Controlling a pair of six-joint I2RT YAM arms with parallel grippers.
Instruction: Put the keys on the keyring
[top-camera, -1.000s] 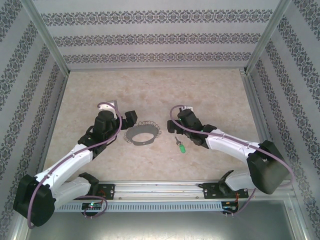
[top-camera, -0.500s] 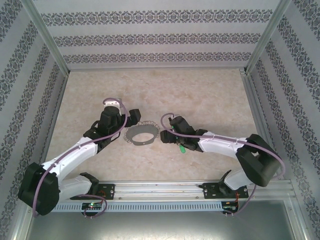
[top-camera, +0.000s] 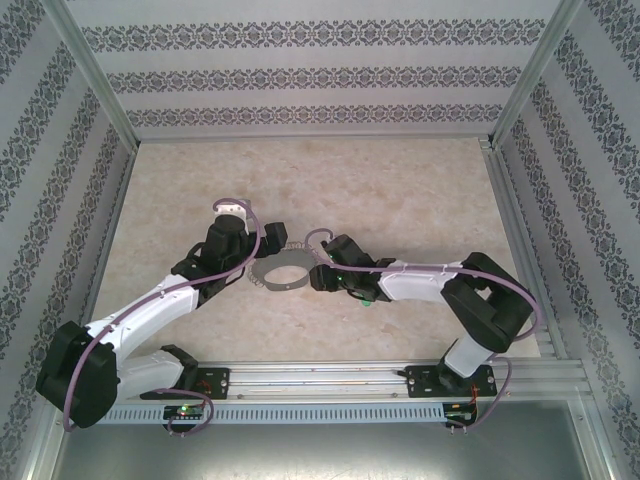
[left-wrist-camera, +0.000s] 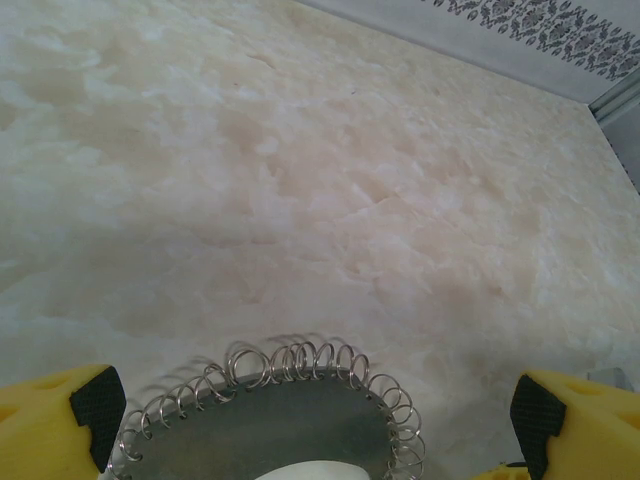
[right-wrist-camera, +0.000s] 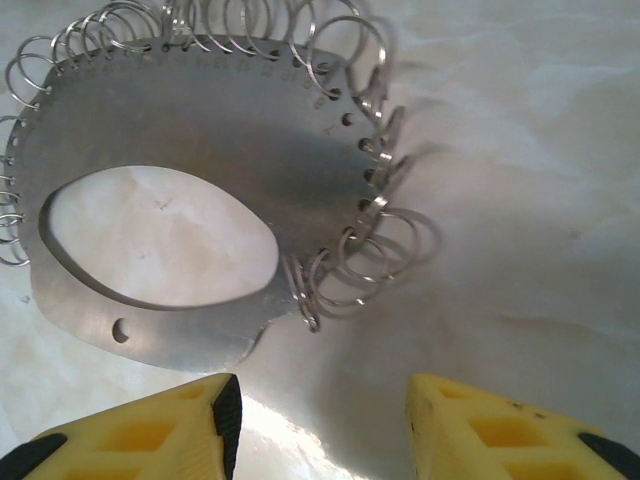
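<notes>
Left hand (top-camera: 268, 240): fully spread and gripping nothing, poised at the far-left rim of the keyring. In the left wrist view its yellow fingers (left-wrist-camera: 62, 412) flank the fringe without touching it.

Keyring (top-camera: 283, 272): flat grey metal ring with an oval opening, lying flat on the counter (top-camera: 400, 190) between the two hands. Its rim is hung with small wire loops (right-wrist-camera: 375, 250), some of them splayed outward.

Right hand (right-wrist-camera: 320, 400): jaws partly apart with bare counter between them, just short of the ring's edge.

Key (top-camera: 368, 298): green head showing by the right forearm, on its near side and apart from the ring.

Handling note: the firmer hold is likely on the solid plate edge rather than a loose loop, which would swing. One hand should pin the ring while the other works. The right forearm passes close over the key and could brush it away.

Clearance: open counter lies beyond the ring toward the back wall (top-camera: 320, 75). Room across the ring is tight, with the hands near each other. The side frames are well apart.
</notes>
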